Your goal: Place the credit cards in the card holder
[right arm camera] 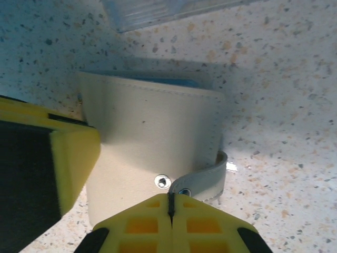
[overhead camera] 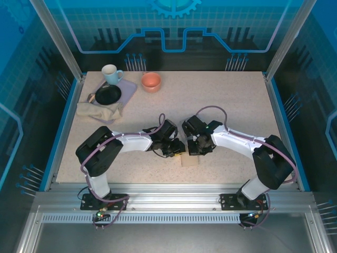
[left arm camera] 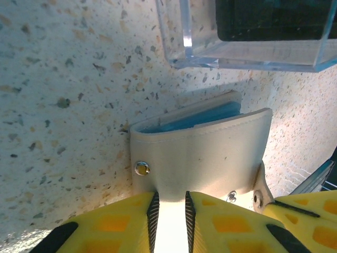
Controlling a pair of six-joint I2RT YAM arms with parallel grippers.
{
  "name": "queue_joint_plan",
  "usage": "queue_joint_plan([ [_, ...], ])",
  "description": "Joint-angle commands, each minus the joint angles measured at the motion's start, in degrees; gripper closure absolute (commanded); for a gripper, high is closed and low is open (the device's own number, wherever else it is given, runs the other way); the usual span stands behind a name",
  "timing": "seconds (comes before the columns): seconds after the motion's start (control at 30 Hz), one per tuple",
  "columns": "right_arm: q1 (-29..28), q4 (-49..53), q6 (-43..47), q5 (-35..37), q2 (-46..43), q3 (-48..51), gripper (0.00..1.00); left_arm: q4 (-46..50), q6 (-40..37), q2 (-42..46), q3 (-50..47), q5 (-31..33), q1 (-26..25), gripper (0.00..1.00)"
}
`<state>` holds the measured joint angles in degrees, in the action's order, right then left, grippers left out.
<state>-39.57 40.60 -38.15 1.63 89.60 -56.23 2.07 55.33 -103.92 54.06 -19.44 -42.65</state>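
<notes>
One card holder (left arm camera: 205,153), beige, flat, folded, on speckled tabletop (left arm camera: 63,79) between two arms. Teal plastic credit cards (left arm camera: 202,117) edge-on inside; count unclear. Left gripper (left arm camera: 169,203) part open over holder's near edge. Right gripper (right arm camera: 171,203) pressed together on holder's snap strap (right arm camera: 202,176). One clear plastic box (left arm camera: 253,52) just beyond. Far left: one light blue mug (overhead camera: 110,74), orange bowl (overhead camera: 151,81), black plate (overhead camera: 108,95), tan cloth (overhead camera: 98,110).

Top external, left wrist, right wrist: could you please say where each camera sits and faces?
Top external: above and behind, facing down at the table; left arm and right arm, bases nearest.
Left wrist: on that wrist, looking past the left gripper at the card holder.
Right wrist: likewise, past the shut right gripper at the holder's strap.
Shared by both wrist views: card holder with credit cards inside.
</notes>
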Motion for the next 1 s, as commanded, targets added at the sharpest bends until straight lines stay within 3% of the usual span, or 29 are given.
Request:
queue_joint_plan([
  [0.0, 0.6, -2.5, -0.9, -2.7, -0.7, 0.2, 1.00, 1.1, -1.1, -1.5, 1.1, -1.3, -0.8, 0.76],
  [0.97, 2.0, -3.0, -0.1, -4.5, 5.7, 1.5, 1.00, 2.0, -1.4, -1.8, 2.1, -1.3, -1.0, 0.76],
])
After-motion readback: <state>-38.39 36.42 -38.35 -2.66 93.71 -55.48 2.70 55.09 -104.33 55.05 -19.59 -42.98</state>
